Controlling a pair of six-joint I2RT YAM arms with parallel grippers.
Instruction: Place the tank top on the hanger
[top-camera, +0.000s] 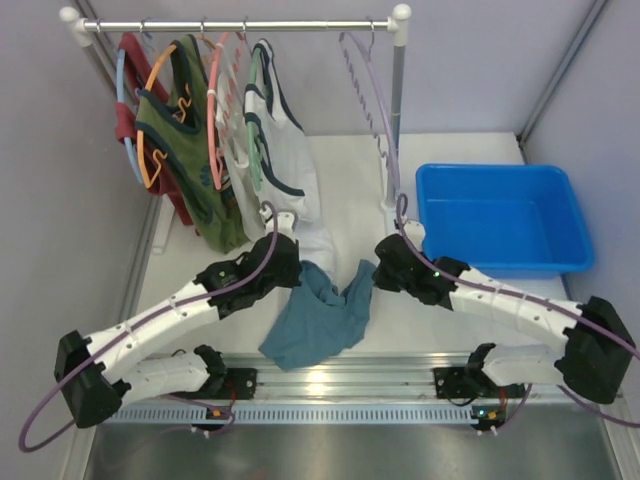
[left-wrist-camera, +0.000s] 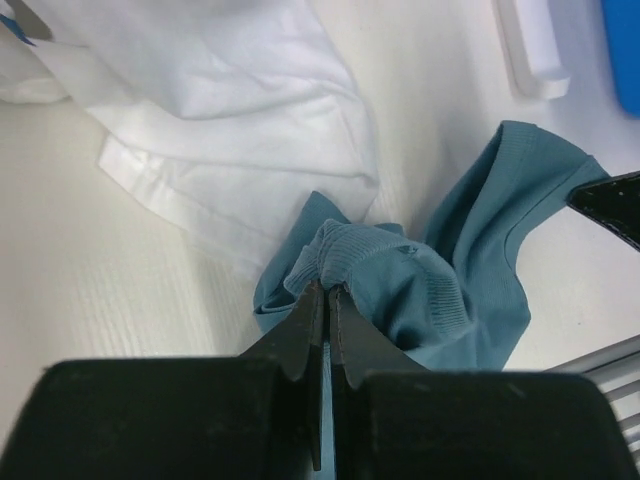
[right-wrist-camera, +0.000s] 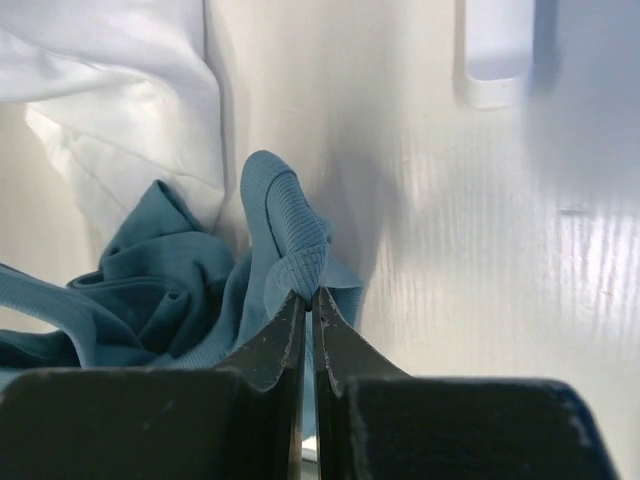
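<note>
Both grippers are clamped on the tank top: the left gripper pinches a bunched fold of ribbed hem, and the right gripper pinches a ribbed strap that loops up from its tips, with no gap showing between either pair of jaws. The teal garment sags between these 2 holds, its lower part crumpled on the table near the front rail, just in front of the hanging white top. So the grasp looks done, but little else: the lavender hanger hangs bare at the right end of the clothes rail, well apart from the garment and above it. As I judge it, what is left is the lift, spreading an armhole or the neck open, and threading the top over the hanger's shoulders. In the overhead view, the 2 arms sweep inward from their elbows at the outer corners, bent low, wrists converging mid-table with fingers aimed toward each other and down at the garment. A blue bin sits at right.
</note>
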